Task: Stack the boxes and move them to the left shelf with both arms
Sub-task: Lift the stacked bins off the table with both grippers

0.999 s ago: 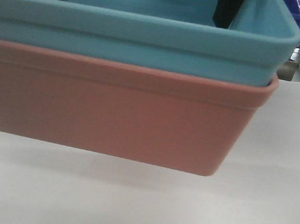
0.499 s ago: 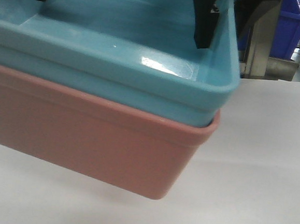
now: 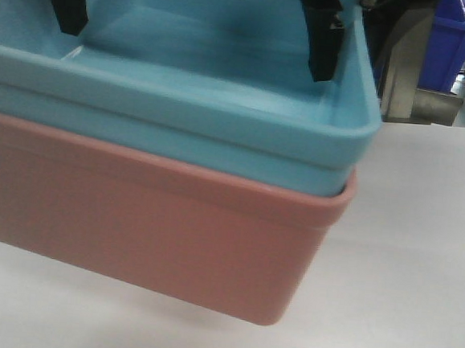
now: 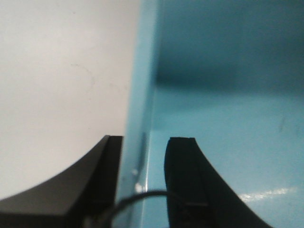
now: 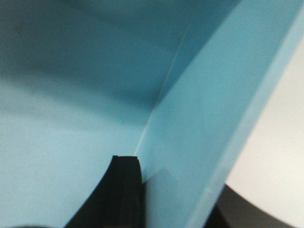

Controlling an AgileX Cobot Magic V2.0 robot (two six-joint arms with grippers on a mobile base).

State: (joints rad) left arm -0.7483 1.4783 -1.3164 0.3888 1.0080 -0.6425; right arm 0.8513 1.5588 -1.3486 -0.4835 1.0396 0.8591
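Front-facing view cuts off the salmon pink bin (image 3: 148,224) at left, with the light blue bin (image 3: 181,113) nested inside it, its walls pinched by my left gripper (image 4: 148,143) and right gripper (image 5: 180,190).

The right tool (image 5: 178,183) seems to clamp the light blue bin (image 5: 213,95) by its wall

Table (image 3: 419,261) lies open right of the stacked bins (image 3: 179,129); a steel post (image 3: 402,66) and blue bin (image 3: 453,46) stand behind.
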